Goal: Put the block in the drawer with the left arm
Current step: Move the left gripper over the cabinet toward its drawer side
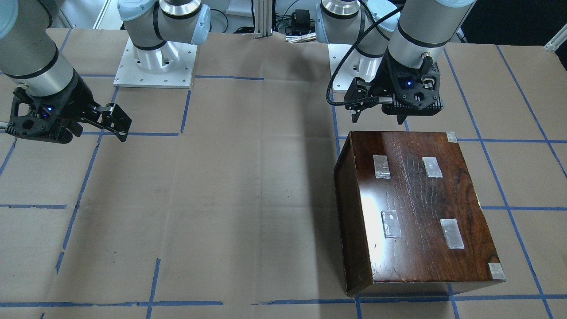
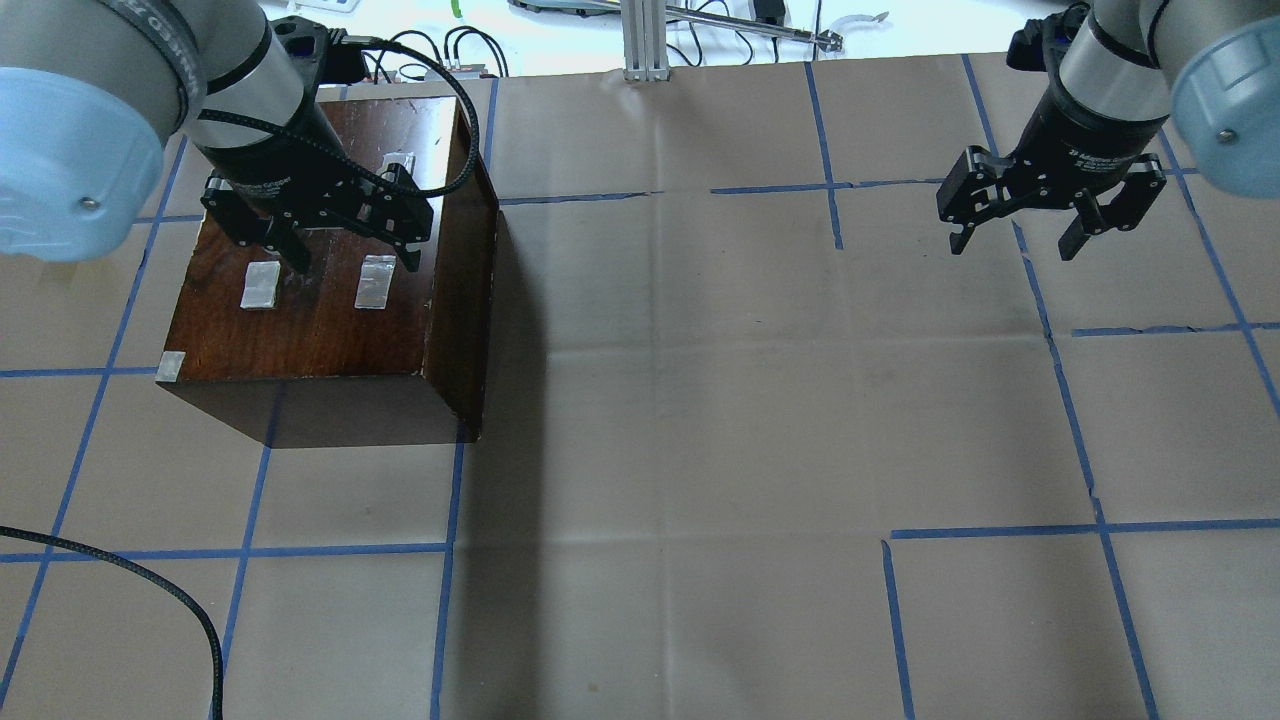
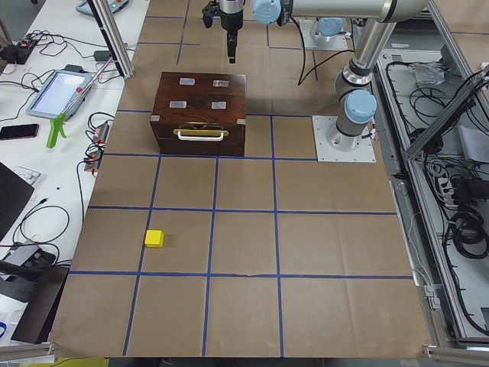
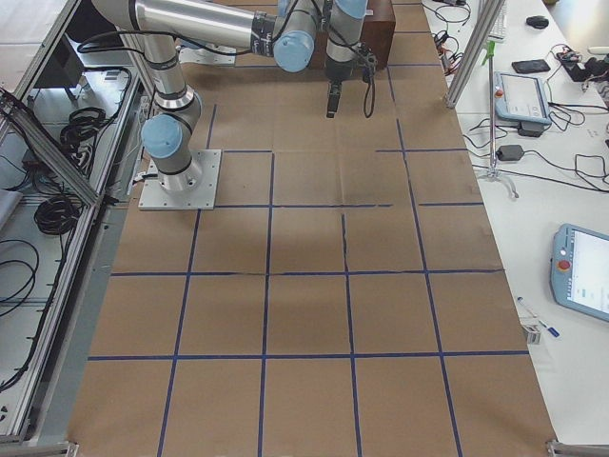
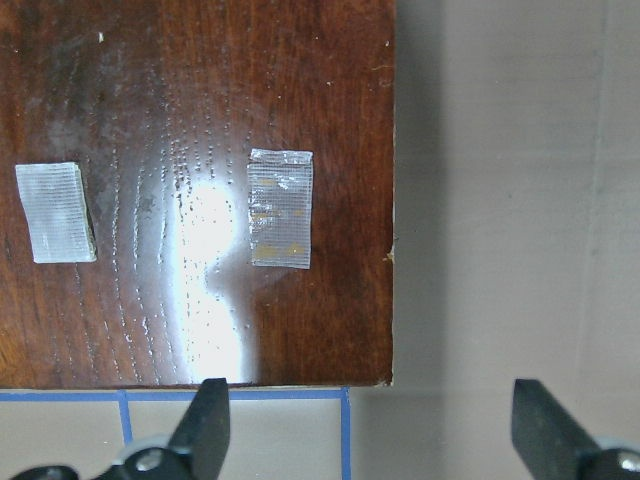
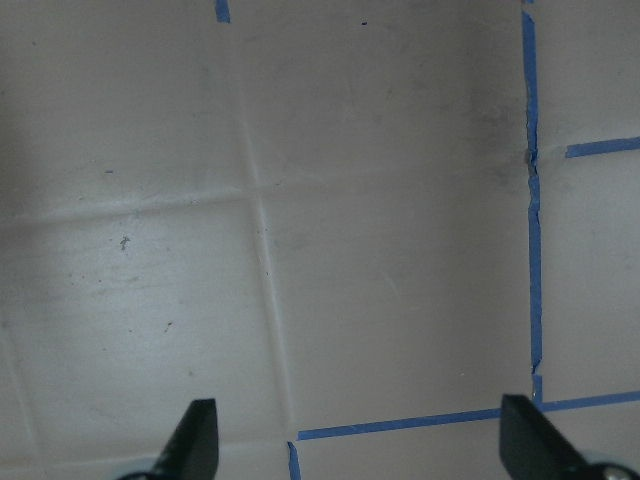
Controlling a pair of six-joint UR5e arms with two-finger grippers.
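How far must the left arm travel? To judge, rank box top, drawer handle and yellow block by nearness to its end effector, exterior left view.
1. Box top, just below the left end effector.
2. Drawer handle, on the box's front.
3. Yellow block, alone, toward the camera.

1. A robotics lab: robot arms [image 4: 200, 21] bolted to metal plates [image 4: 202, 192] on a paper-covered tabletop [image 4: 304, 314] gridded with blue tape [image 4: 304, 273].
2. Teach pendants [image 4: 585, 271], loose cables [image 4: 52, 209] and aluminium framing [image 2: 645, 40] line its sides.
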